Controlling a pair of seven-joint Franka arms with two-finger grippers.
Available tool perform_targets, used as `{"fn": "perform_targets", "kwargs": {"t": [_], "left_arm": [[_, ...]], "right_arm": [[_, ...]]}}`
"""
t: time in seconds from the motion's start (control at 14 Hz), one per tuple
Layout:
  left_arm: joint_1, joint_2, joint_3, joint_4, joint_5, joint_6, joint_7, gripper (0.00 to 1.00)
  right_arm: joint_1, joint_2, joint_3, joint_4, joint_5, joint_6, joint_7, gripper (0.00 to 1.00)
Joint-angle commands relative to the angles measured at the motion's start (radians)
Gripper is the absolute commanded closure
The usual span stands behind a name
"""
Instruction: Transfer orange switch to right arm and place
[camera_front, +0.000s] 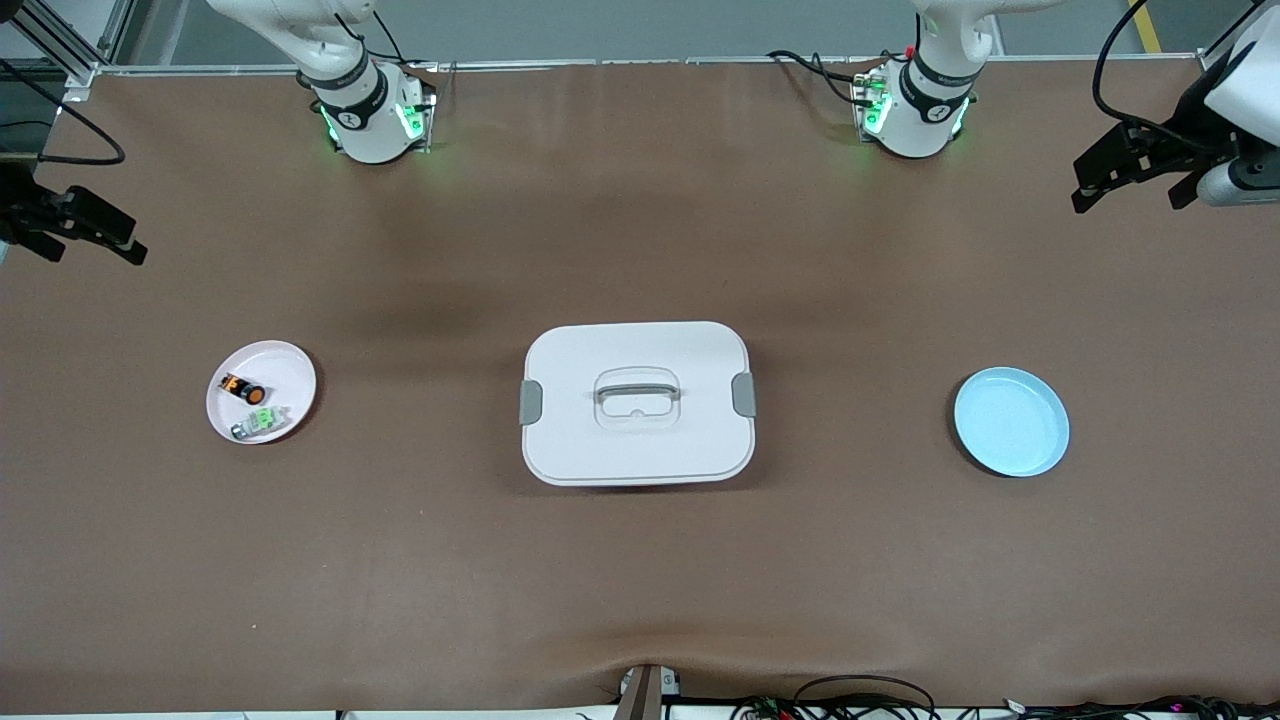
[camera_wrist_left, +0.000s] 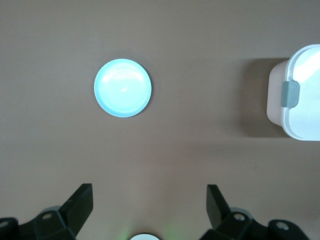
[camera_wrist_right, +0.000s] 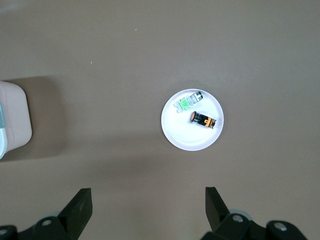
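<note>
Both pincers, left (camera_wrist_left: 147, 207) and right (camera_wrist_right: 147, 207), hang open, waiting; we see the black, orange-capped orange switch (camera_front: 244, 389) lying flat on the white plate (camera_front: 290, 375), orange end toward the front camera.

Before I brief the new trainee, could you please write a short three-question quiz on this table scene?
1. True or false: the tiny black switch with an orange end lies on the round pale blue plate.
2. What shares the round white plate with it?
A. small grey part with a green top
B. nothing
3. What stands between the two plates?

Key: 1 false; 2 A; 3 the closed white lidded box.
</note>
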Motion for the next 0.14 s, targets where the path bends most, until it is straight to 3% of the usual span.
{"fn": "perform_targets", "kwargs": {"t": [0.0,0.07], "left_arm": [[0.008,-0.015,0.001,-0.011,0.017,0.010,0.031,0.00],[0.008,-0.016,0.001,-0.011,0.017,0.007,0.037,0.00]], "right_arm": [[-0.006,-0.115,0.007,-0.140,0.012,0.067,0.002,0.00],[-0.005,-0.119,0.008,-0.146,0.012,0.070,0.002,0.00]]}}
